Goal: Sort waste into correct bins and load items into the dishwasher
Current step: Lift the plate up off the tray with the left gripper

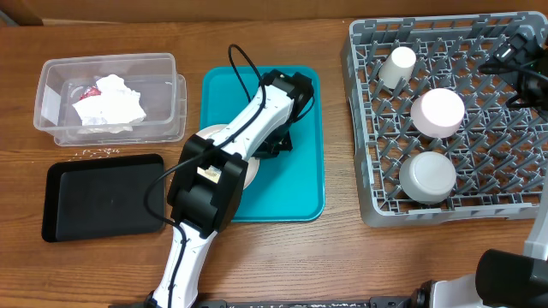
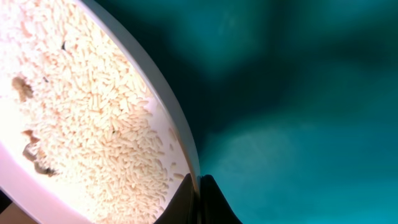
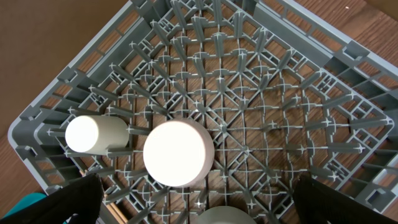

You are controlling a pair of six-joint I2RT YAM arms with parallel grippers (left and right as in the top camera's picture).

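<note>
Left claw (image 2: 200, 184) clamped on the plate (image 2: 176, 134) rim, rice (image 2: 93, 106) aboard. Dump step is in hand.
The plate is at the teal tray (image 2: 298, 124), its edge pinched between the fingers, and I can't tell if it's off the surface yet. Rice thins to scattered grains at the rim beside the claw. It's a thin edge pinch on a loaded plate, so expect it to pivot: lift slow, hold it level, and don't roll the wrist until you're over the bin. The black tray (image 1: 103, 197) is left of the claw, back toward the arm base. The tub (image 1: 51, 77), just beyond it, already holds napkins (image 1: 107, 103), so the black tray looks like the rice bin. Tilt low over its middle or grains will scatter outside. The right claw (image 3: 199, 199) is wide open over the rack (image 3: 261, 112), well right, out of your way.
</note>
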